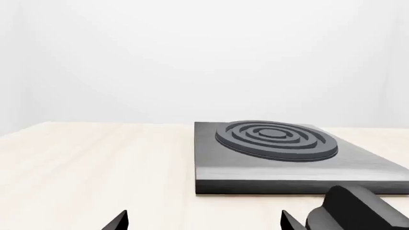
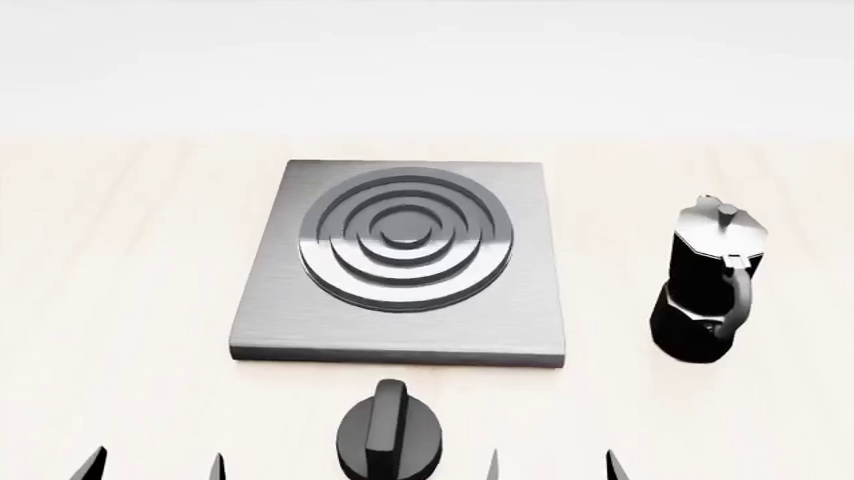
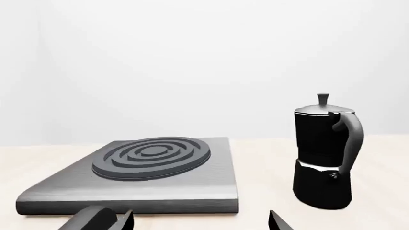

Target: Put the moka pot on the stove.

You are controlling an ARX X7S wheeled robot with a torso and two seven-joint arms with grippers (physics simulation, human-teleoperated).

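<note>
The black moka pot (image 2: 707,290) stands upright on the table to the right of the stove (image 2: 274,320), apart from it, its handle toward me. In the right wrist view the pot (image 3: 319,158) stands ahead and to one side, beside the stove (image 3: 211,187). The stove also shows in the left wrist view (image 1: 217,175), with its ring burner (image 1: 276,139). My left gripper (image 2: 151,465) is open and empty at the near edge. My right gripper (image 2: 550,465) is open and empty, short of the pot. Only the fingertips show in the wrist views (image 1: 203,221) (image 3: 201,220).
A black round knob (image 2: 391,435) sits on the table just in front of the stove, between my two grippers; it also shows in the left wrist view (image 1: 357,211) and the right wrist view (image 3: 93,219). The pale wooden table (image 2: 120,250) stretches to both sides.
</note>
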